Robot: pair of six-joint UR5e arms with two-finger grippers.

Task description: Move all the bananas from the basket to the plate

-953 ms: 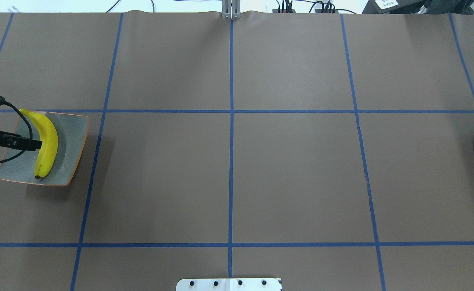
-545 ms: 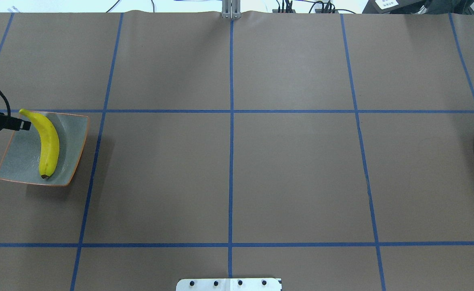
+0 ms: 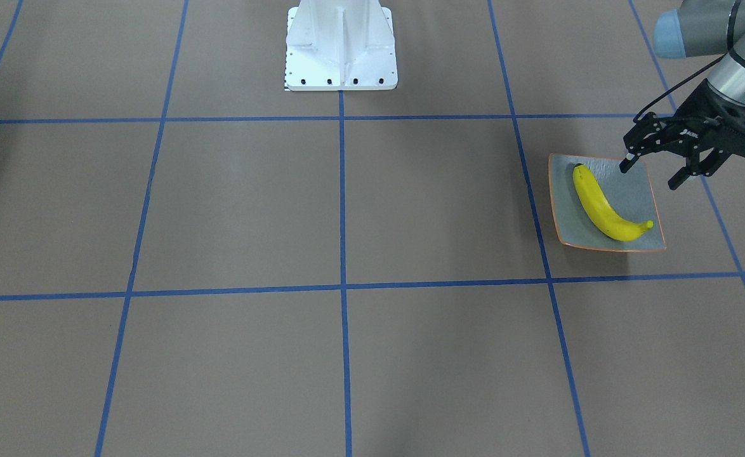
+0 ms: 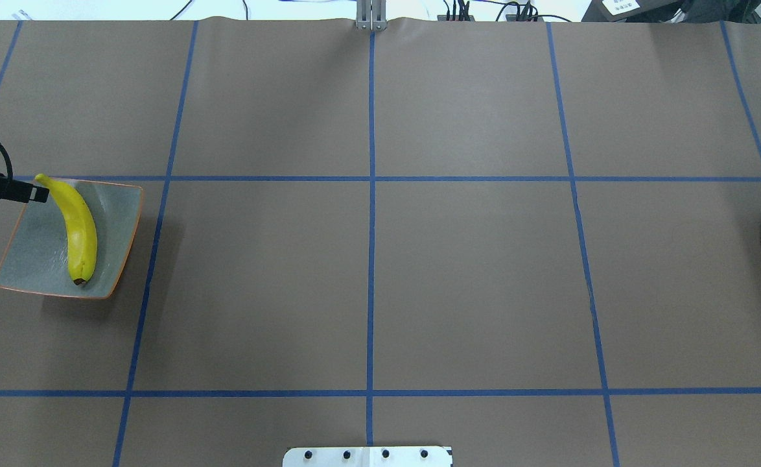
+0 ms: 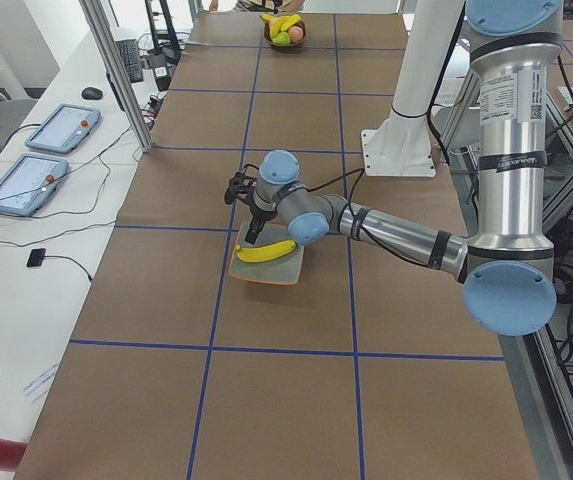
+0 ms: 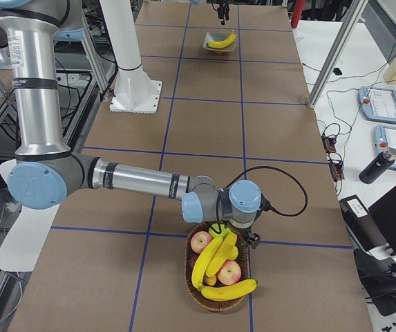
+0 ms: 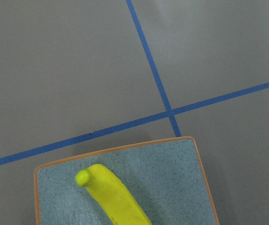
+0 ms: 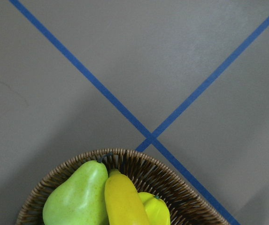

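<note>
One yellow banana [image 3: 604, 206] lies along the grey-green plate [image 3: 639, 190] with the orange rim, seen from overhead as banana [image 4: 77, 227] on plate [image 4: 115, 227]. My left gripper [image 3: 650, 175] hovers open and empty over the plate's corner by the banana's stem end. Far down the table, the wicker basket [image 6: 196, 290] holds several more bananas [image 6: 215, 259]. My right gripper [image 6: 236, 232] hangs right over them; I cannot tell whether it is open or shut. The right wrist view shows the basket rim [image 8: 139, 164] and a banana [image 8: 122, 201].
Red apples [image 6: 201, 242] and a green pear [image 8: 78, 197] share the basket with the bananas. The white robot base [image 3: 341, 44] stands at the table's middle edge. A metal post [image 5: 116, 75] and two tablets [image 5: 26, 180] flank the table.
My left gripper rose higher over the plate. The banana shifted slightly and lies free on the plate.
</note>
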